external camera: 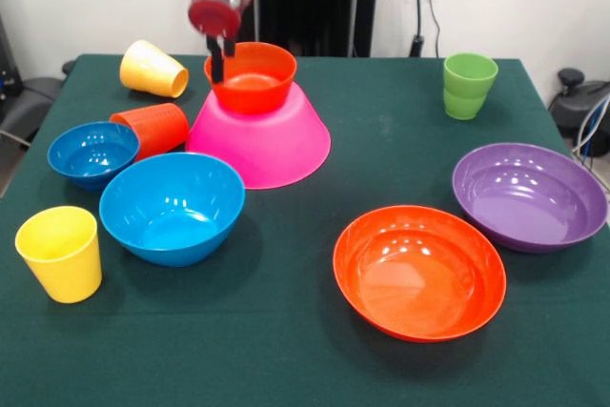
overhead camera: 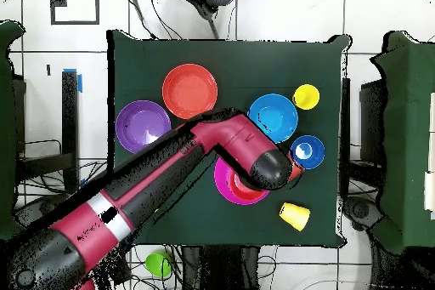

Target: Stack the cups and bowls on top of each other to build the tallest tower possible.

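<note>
The large pink bowl (external camera: 262, 145) lies upside down at the table's far middle, and the small orange bowl (external camera: 253, 78) stands upright on it. My gripper (external camera: 222, 52) comes down onto that bowl's left rim, one finger outside and one inside, fully open. The medium blue bowl (external camera: 172, 207) and small blue bowl (external camera: 92, 152) sit on the table to the left. An orange-red cup (external camera: 152, 129) lies on its side between the small blue bowl and the pink bowl. In the overhead view my arm (overhead camera: 255, 155) covers the gripper and most of the pink bowl (overhead camera: 228, 189).
A yellow cup (external camera: 152, 69) lies on its side at the far left; another (external camera: 60, 253) stands at the near left. A green cup (external camera: 469, 85) stands far right. The wide orange bowl (external camera: 419, 272) and wide purple bowl (external camera: 529, 195) sit on the right.
</note>
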{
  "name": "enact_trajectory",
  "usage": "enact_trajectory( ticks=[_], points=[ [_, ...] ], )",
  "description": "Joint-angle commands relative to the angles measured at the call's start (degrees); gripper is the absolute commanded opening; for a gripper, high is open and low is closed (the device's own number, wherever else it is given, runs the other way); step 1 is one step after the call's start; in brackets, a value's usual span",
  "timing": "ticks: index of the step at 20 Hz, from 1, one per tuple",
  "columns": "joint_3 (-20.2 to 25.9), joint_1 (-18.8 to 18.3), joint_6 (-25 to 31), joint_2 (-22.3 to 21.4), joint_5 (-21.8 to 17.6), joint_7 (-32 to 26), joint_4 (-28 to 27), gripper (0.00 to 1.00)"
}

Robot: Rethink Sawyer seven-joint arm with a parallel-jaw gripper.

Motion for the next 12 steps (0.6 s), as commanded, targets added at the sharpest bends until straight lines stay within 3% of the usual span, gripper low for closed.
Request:
enact_trajectory(
  ticks=[1,5,12],
  points=[
    [8.77,0.29,0.83,-12.31,0.38,-24.84,14.16,1.0],
    [9.32,0.68,0.54,-16.16,-1.21,-27.78,17.22,1.0],
    [11.68,1.19,4.38,-17.61,0.25,-27.72,17.48,1.0]
  ],
)
